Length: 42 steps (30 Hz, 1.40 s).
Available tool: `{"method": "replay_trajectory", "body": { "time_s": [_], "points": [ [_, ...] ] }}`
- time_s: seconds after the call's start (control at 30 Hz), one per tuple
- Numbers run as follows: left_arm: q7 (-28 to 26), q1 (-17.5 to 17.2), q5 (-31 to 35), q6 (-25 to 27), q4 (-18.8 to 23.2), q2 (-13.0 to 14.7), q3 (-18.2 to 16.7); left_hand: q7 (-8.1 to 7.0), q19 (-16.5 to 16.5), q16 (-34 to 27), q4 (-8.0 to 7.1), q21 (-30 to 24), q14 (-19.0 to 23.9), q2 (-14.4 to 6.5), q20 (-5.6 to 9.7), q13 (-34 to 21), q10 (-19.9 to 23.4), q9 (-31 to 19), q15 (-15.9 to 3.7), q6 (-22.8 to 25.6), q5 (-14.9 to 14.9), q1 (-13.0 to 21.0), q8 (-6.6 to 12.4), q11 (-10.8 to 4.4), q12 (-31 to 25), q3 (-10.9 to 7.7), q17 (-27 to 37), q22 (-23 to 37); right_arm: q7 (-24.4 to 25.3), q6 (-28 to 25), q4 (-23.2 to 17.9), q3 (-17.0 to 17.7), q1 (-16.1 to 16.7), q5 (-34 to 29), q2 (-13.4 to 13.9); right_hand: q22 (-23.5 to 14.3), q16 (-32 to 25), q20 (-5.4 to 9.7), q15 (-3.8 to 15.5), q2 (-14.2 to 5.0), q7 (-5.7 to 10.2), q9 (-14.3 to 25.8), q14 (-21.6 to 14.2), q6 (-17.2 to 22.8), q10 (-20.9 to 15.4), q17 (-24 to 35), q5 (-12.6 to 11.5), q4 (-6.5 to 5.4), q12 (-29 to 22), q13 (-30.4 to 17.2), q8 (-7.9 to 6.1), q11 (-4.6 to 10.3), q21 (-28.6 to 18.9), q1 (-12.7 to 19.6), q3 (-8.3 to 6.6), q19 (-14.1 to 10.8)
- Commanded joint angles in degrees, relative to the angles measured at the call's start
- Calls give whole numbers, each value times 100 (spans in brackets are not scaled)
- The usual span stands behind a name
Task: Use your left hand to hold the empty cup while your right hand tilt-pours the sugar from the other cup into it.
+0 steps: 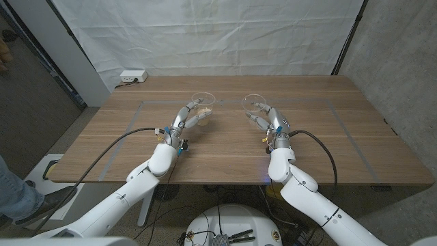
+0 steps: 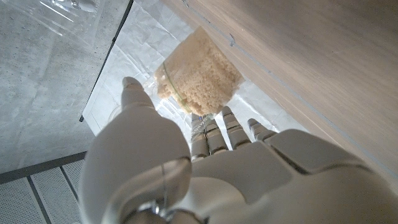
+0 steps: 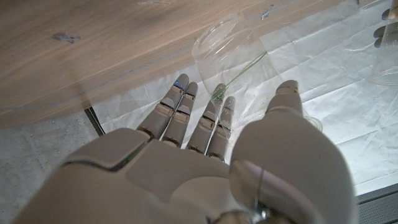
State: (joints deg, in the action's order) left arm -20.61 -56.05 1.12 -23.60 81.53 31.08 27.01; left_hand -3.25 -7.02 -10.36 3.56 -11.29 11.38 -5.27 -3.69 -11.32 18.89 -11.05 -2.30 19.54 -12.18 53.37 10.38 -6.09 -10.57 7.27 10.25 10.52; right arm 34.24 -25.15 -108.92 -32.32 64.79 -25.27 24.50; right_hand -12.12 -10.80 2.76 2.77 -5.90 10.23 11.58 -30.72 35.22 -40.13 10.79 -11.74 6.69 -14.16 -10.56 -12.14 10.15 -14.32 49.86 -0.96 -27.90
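Observation:
Two clear plastic cups are held upright above the middle of the wooden table [image 1: 225,157]. The cup on my left [image 1: 203,105] holds pale brown sugar [image 2: 200,79]. The cup on my right [image 1: 253,104] looks empty [image 3: 231,46]. My left hand [image 1: 183,124] holds the sugar cup with thumb and fingers apart [image 2: 205,168]. My right hand [image 1: 270,123] holds the empty cup with its fingers partly closed around it. Each hand grips a cup.
A white power strip [image 1: 133,76] lies at the table's far left corner. A white cloth backdrop [image 1: 218,34] hangs behind the table. A person's leg and shoe [image 1: 17,195] show at the left edge. A taped outline [image 1: 341,116] marks the tabletop.

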Motion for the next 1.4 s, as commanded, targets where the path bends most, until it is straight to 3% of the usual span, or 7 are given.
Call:
{"method": "replay_trajectory", "body": {
  "time_s": [0.03, 0.8, 1.2, 1.4],
  "points": [
    [177, 116, -38, 20, -264, -113, 129, -5, -107, 25, -13, 10, -102, 5, -9, -17, -85, -19, -86, -96, -27, -51, -9, -2, 13, 53, 24, 30, 162, -68, 83, 22, 52, 345, 20, -18, -13, 287, 494, -2, 12, 16, -41, 87, 13, 12, 23, -81, 14, -27, -21, -24, 4, -45, -76, 37],
    [476, 264, -236, 131, -692, -259, 236, -50, -281, 21, -56, 22, -348, 38, -31, -12, -409, -18, -56, -414, -56, -129, -4, -19, 13, 122, 26, 31, 267, -143, 164, -28, -50, 599, 43, -15, -3, 275, 477, 2, 2, 14, -13, 71, 21, 10, 11, -78, 26, -29, -4, -36, 14, -58, -74, 60],
    [543, 228, -300, 363, -598, -189, 195, -52, -307, 12, -57, 15, -391, 44, -40, -11, -439, -18, -34, -453, -67, -129, 14, -31, -9, 136, 25, 30, 301, -147, 225, -35, -107, 666, 37, -13, 2, 274, 485, 30, 15, 12, -3, 84, 26, 6, -1, -66, 32, -30, -4, -35, 15, -57, -66, 62],
    [617, 230, -297, 533, -477, -117, 198, 109, -361, 18, -62, 11, -515, 54, -65, -10, -615, -17, 14, -627, -84, -136, -2, 117, 5, 158, 25, 31, 372, -89, 223, -49, -118, 627, 69, -12, 2, 271, 479, 32, 11, 12, -1, 78, 28, 6, -7, -64, 35, -30, 1, -29, 15, -59, -66, 61]
  ]
}}
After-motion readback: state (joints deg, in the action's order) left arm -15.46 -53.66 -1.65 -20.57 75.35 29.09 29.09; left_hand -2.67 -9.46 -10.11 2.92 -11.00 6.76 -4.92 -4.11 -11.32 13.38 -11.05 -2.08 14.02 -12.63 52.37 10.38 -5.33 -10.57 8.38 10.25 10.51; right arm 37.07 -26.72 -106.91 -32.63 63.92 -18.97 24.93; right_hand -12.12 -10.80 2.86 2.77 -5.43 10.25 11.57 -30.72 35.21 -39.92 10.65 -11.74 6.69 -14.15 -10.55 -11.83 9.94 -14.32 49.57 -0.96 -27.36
